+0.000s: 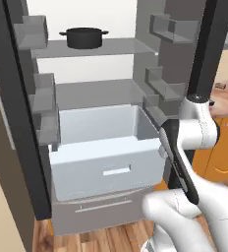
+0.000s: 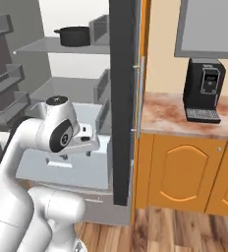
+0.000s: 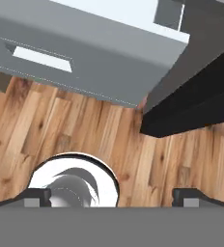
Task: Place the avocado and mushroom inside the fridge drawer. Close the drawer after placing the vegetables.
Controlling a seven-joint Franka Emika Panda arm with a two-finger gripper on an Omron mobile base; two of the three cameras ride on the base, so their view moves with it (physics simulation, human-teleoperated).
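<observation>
Now | fridge drawer [image 1: 106, 167] pulled out | gripper [image 3: 111, 197] spread wide, holding nothing, above wood floor [image 3: 75, 130] | drawer contents seemingly hidden

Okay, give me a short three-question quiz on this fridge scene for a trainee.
1. True or false: the fridge drawer is pulled out.
2. What sits on the top fridge shelf? A) black pot B) kettle C) bowl
3. Fill in: the black coffee machine stands on the ____ right of the fridge.

Key: 1 true. 2 A, the black pot. 3 counter.

Bonus note: the fingers stand wide apart, holding nothing, over the wood floor.
</observation>
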